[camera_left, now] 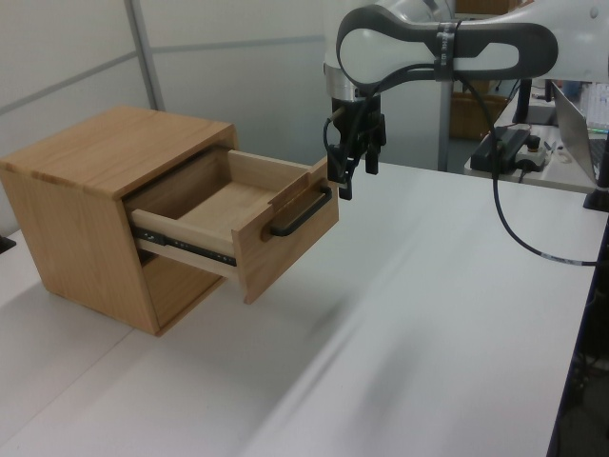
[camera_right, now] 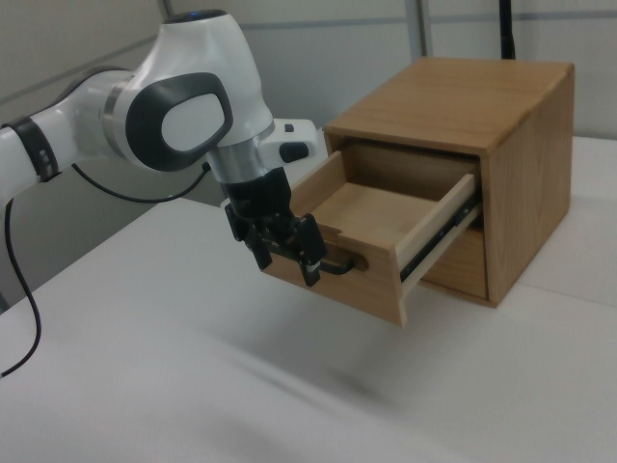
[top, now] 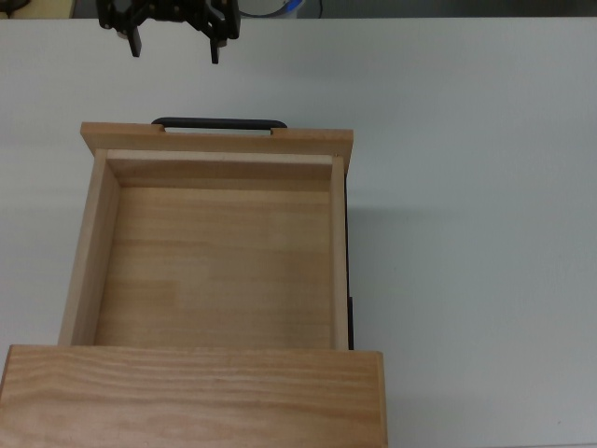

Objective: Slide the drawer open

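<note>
One drawer (top: 219, 252), one cabinet (camera_left: 90, 186), one arm (camera_right: 164, 106), one gripper (top: 174, 47) – that's the lot on the white table (top: 476, 215). No brand, label or writing readable on any of it. Drawer is pulled well out of the cabinet's upper slot; its box sticks forward on black side rails (camera_left: 181, 245), front panel facing the arm. In the top view the drawer's travel axis runs bottom to top, front panel at the top w/ the black bar handle (top: 219, 122) lying crosswise along it; the cabinet top covers the drawer's rear at the bottom edge. Inside is bare pale wood. In the left view the drawer points toward the left view's right; in the right view it points toward the right view's left. One handle, one rail visible per side view. Gripper hangs just beyond the handle, fingers pointing down, spread apart w/ a clear gap between them, pinching nothing and not touching the handle. A black cable (camera_left: 514, 224) loops down from the arm in the left view.
</note>
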Controlling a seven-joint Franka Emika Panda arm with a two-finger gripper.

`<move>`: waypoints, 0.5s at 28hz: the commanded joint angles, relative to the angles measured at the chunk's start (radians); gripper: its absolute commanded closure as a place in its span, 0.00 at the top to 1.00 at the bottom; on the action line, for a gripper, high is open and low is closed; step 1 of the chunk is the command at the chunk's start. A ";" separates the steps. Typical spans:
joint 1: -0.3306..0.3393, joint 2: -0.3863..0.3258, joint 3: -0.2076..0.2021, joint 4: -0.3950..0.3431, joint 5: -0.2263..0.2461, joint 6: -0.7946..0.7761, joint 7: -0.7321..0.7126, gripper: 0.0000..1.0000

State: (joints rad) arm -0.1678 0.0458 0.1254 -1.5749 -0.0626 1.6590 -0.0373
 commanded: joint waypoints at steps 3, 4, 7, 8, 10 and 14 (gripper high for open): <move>0.004 0.014 0.002 0.027 -0.014 -0.035 0.014 1.00; 0.004 0.014 0.002 0.027 -0.014 -0.035 0.014 1.00; 0.002 0.014 0.002 0.027 -0.014 -0.036 0.014 1.00; 0.002 0.014 0.002 0.027 -0.014 -0.036 0.016 1.00; 0.002 0.012 0.002 0.027 -0.014 -0.035 0.019 1.00; 0.002 0.012 0.002 0.027 -0.014 -0.036 0.019 1.00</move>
State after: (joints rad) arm -0.1678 0.0466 0.1254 -1.5746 -0.0626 1.6590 -0.0342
